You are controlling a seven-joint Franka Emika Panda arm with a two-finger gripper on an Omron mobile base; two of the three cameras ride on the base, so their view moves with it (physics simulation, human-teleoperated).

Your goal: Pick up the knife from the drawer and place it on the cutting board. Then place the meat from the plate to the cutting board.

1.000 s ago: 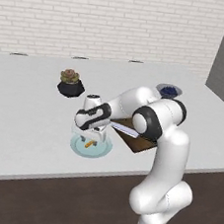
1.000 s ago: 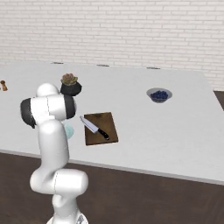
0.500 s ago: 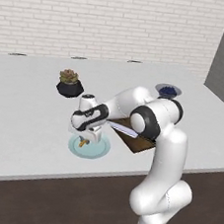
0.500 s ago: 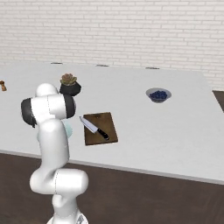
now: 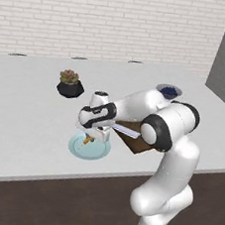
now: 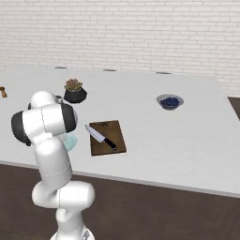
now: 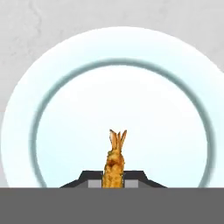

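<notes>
Our claw (image 5: 90,138) is clenched on the small orange-brown sliver of meat (image 7: 114,164), which stands up between the two dark finger tips in the hand view, its forked end pointing away from the hand. The claw hangs low above the round, flat, pale blue plate (image 5: 97,152), and the meat seems to be just over the middle of this plate, so we judge that it is grasped but not yet carried away.

The flat rectangular dark brown wooden cutting board (image 6: 119,135) lies just beside the plate, on the arm's right side, on the pale grey worktop (image 6: 187,136). The kitchen knife with the long silver blade and black handle (image 6: 100,136) already rests on the board, diagonally, its blade tip reaching toward the plate side. So the coming move, as we judge it, is a short lift and a sideways travel to the right, and the meat should come down on the free part of the board beside the knife, not on the blade
</notes>
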